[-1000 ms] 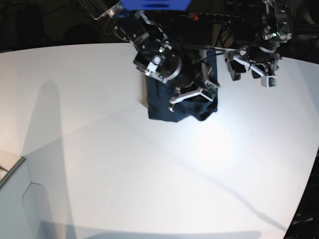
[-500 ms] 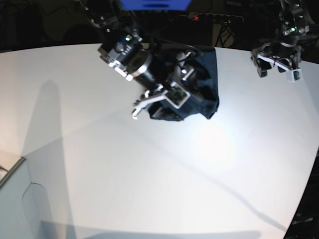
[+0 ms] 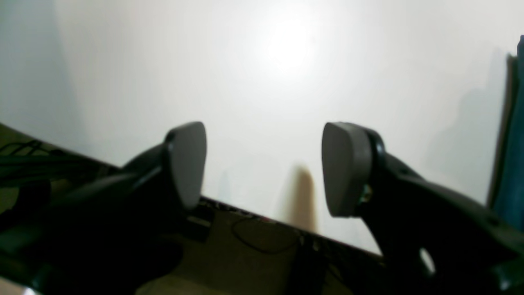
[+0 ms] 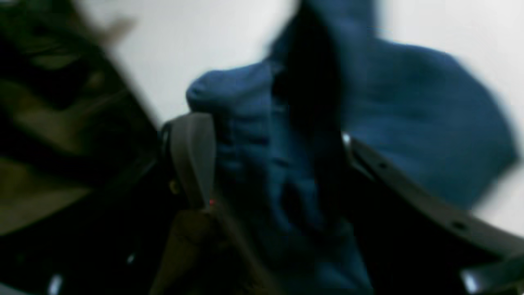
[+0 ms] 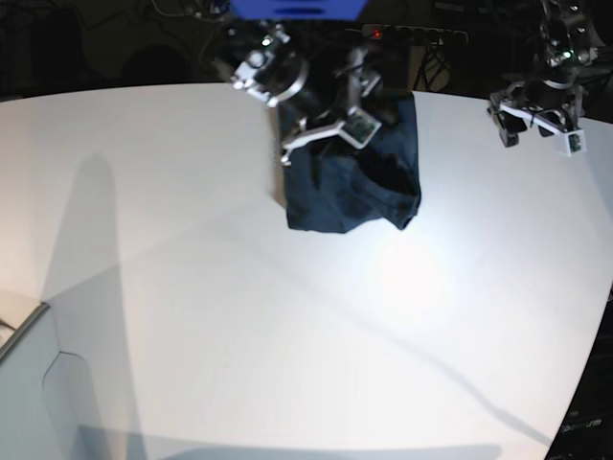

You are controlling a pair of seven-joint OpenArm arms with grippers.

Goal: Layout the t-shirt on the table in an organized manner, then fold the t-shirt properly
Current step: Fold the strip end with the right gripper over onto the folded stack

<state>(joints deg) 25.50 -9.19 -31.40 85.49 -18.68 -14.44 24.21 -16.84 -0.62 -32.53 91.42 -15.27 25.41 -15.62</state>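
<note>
White table [image 5: 192, 287] filled almost whole base view, with dark clutter and cables behind curved far edge. Found t-shirt [image 5: 354, 187] as dark blue folded bundle near far edge, a little right of middle, flat on table, with one corner bulging at near right.

Compared with half second before: saw right gripper [image 5: 326, 134] then low over near left edge of bundle; now found it higher and farther back, over far left part of shirt. Saw shirt outline almost same as before. Found left gripper [image 5: 539, 134] in almost same place, well apart from shirt toward far right edge; one second before, saw it closer to shirt.

Saw jaws of right gripper [image 4: 270, 164] wide apart in blurred wrist view, with blue cloth [image 4: 409, 123] showing in the gap; could not tell whether cloth touched pads [image 4: 192, 159]. Saw left gripper [image 3: 262, 164] spread wide too, holding nothing, only bare table [image 3: 286, 82] between grey pads [image 3: 346, 168], with strip of shirt [image 3: 511, 164] at right edge of view.

Could read no writing; blue panel [image 5: 297, 8] at top cropped, small marks on fingers too small.
</note>
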